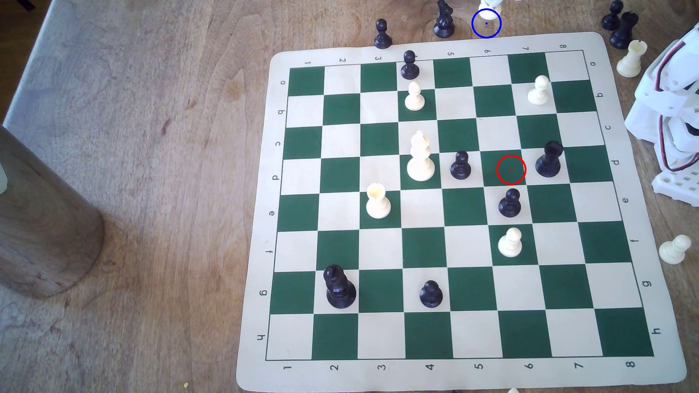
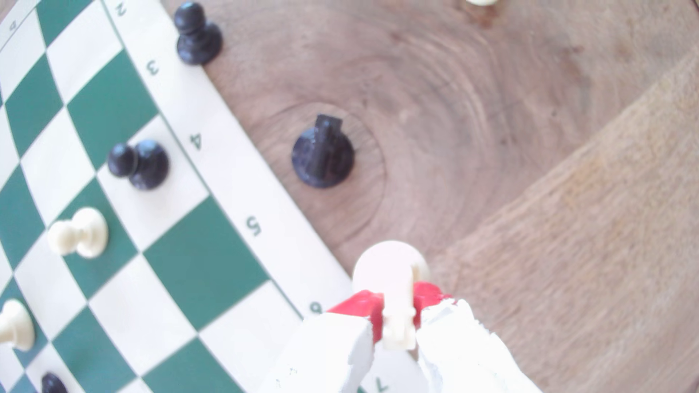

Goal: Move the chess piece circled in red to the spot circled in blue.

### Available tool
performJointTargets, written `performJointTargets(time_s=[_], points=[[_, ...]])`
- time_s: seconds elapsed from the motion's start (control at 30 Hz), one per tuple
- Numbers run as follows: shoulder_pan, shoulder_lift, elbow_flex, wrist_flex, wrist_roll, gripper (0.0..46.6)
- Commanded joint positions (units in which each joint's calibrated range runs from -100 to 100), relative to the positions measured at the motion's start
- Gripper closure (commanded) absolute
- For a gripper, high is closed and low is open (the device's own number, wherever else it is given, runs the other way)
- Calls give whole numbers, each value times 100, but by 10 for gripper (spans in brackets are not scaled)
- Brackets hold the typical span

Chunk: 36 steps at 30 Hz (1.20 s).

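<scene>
Two fingers (image 2: 397, 321) clamping white knight (image 2: 395, 298), over table (image 2: 567, 226)

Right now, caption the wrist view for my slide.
Jaws grip the cream-white knight above brown wood beside the black knight.

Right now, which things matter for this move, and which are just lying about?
In the job:
white knight, held in the gripper
blue ring on the table
red ring, its square now bare

Lying about:
black knight
black pawn
white rook
</scene>
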<state>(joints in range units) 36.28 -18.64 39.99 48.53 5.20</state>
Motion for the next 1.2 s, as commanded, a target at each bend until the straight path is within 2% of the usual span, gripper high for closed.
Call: performJointTargets(time_s=[0.0,0.77,0.9,1.0,1.17], points=[[-81,209,-445,-307,-49,462],[138,871,-309,-725,73,458],[169,871,-246,-856,73,336],[177,854,-200,-905,78,311],[177,778,-101,-921,93,308]])
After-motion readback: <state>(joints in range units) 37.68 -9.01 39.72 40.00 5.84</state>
